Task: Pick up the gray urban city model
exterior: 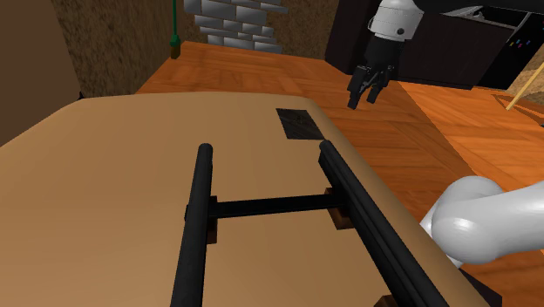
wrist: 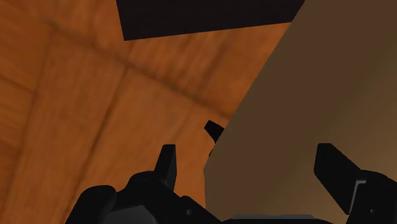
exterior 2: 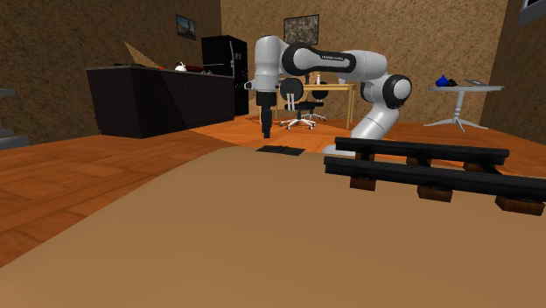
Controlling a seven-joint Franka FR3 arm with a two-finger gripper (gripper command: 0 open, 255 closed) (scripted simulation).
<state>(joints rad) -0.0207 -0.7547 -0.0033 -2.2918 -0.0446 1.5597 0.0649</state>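
In the shoulder view, the arm's white link [exterior: 478, 225] is bulging in closest, at the lower right. Next, a black rail frame [exterior: 202, 194] is lying on the tan table [exterior: 105, 174]. Beyond it, the city model [exterior: 302, 124] is sitting flat and dark near the table's far edge. The gripper [exterior: 362, 98] is hanging over the orange floor [exterior: 418, 139], up and to the right of the model and well clear of it, its fingers spread and holding nothing.

In the second exterior view, the table [exterior 2: 175, 245] is stretching away from the camera, with the rail frame [exterior 2: 420, 171] resting at the right. The city model [exterior 2: 280, 150] is lying at the far edge, and the gripper [exterior 2: 266, 133] is pointing down beyond it, over the floor. A dark counter [exterior 2: 149, 101] is standing behind.

In the wrist view, the gripper [wrist: 247, 153] is straddling the table's edge [wrist: 318, 95], fingers apart and empty. A small dark sliver [wrist: 214, 131] is poking out at that edge; I cannot tell what it is.
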